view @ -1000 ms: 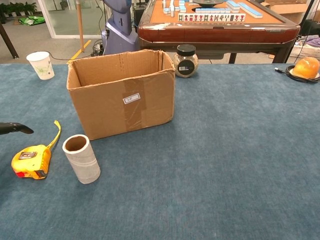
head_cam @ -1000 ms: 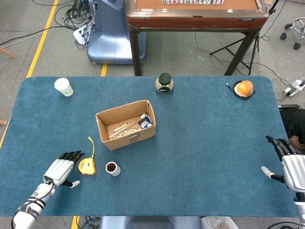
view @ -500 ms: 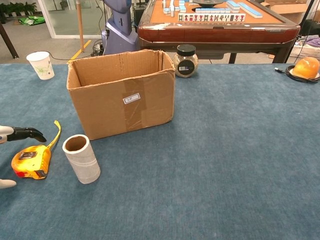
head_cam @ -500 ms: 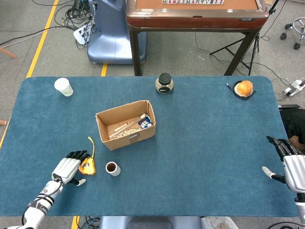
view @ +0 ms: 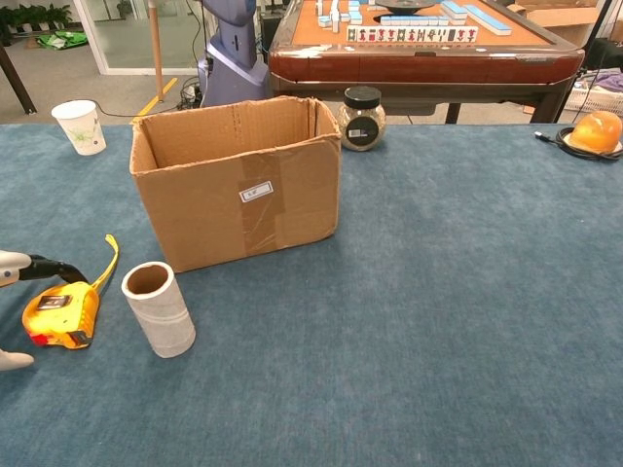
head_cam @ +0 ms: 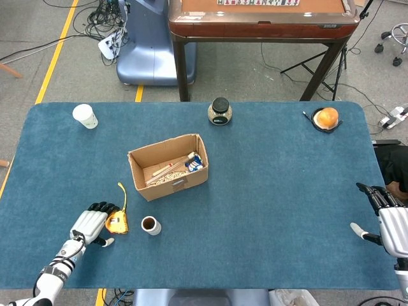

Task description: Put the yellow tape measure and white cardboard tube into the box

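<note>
Your left hand (head_cam: 91, 224) is lying spread at the tape measure (head_cam: 116, 222), lower left, gripping nothing. Only the head view is showing your right hand (head_cam: 390, 222), lower right, fingers apart and empty.

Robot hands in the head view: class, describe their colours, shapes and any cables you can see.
The left robot hand has a silver-white back, black fingers and a pale thumb, on a slim white forearm with a black wrist band and thin dark cables. The right robot hand shows the same silver-white shell and black fingers.

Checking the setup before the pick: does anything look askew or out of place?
Only small things: the tape measure has a short length of yellow blade pulled out, curling toward the box, and the box sits turned at an angle to the table's edges. The cardboard tube stands upright.
</note>
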Controlling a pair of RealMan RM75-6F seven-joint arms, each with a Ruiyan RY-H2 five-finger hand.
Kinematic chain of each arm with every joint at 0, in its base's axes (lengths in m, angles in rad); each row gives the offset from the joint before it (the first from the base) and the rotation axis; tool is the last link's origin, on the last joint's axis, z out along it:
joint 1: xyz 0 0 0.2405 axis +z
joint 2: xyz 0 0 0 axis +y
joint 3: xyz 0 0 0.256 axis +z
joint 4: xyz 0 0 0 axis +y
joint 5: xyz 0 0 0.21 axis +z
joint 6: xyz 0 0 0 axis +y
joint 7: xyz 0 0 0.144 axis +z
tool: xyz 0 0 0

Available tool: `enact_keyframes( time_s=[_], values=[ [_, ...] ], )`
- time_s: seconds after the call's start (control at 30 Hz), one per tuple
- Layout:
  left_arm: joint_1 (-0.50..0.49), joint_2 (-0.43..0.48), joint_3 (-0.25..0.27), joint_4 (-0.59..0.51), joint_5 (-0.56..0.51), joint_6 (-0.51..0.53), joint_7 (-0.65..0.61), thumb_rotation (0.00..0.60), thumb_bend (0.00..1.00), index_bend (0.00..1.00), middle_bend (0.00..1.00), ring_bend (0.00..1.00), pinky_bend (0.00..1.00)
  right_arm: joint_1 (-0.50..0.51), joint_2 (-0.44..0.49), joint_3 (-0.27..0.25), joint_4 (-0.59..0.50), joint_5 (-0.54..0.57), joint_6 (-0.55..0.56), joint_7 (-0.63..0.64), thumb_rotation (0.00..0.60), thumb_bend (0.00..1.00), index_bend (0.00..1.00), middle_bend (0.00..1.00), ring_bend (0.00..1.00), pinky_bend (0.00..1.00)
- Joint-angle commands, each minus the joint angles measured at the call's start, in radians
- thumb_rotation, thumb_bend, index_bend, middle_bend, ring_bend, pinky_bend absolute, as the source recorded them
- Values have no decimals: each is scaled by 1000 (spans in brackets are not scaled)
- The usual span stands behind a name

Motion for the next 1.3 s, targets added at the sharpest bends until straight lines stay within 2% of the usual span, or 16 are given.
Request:
enact_keyframes(
  time_s=[0.03, 0.4, 0.83, 0.93, 1.17, 1.3],
  values=[
    [0, -6, 0, 2, 6, 3, -14, 600, 193, 147, 128, 0, 47, 0, -1, 0, 0, 0, 0, 0, 600, 113, 179, 269, 191, 433],
    [-5, -26, -11, 12, 15, 22, -48, 600, 193, 154, 134, 0, 78, -1, 1, 0, 3, -2, 1, 6, 600, 113, 179, 269, 191, 433],
    [-15, -60, -9, 39, 5, 46, -17, 600, 194, 281, 237, 53, 126, -3, 1, 1, 3, -1, 2, 9, 600, 112, 179, 269, 191, 433],
    [-13, -67, -10, 45, 11, 60, -16, 600, 193, 328, 296, 91, 144, -3, 2, 1, 3, -1, 2, 9, 600, 112, 179, 269, 192, 433],
    [-5, -78, -8, 52, 22, 88, -8, 600, 192, 485, 526, 237, 196, -5, 3, 1, 3, -4, 5, 9, 600, 113, 179, 269, 191, 433],
    [6, -75, -8, 44, 46, 117, -16, 600, 193, 561, 598, 286, 217, -5, 4, 1, 4, -4, 4, 10, 600, 112, 179, 269, 191, 433]
  ],
)
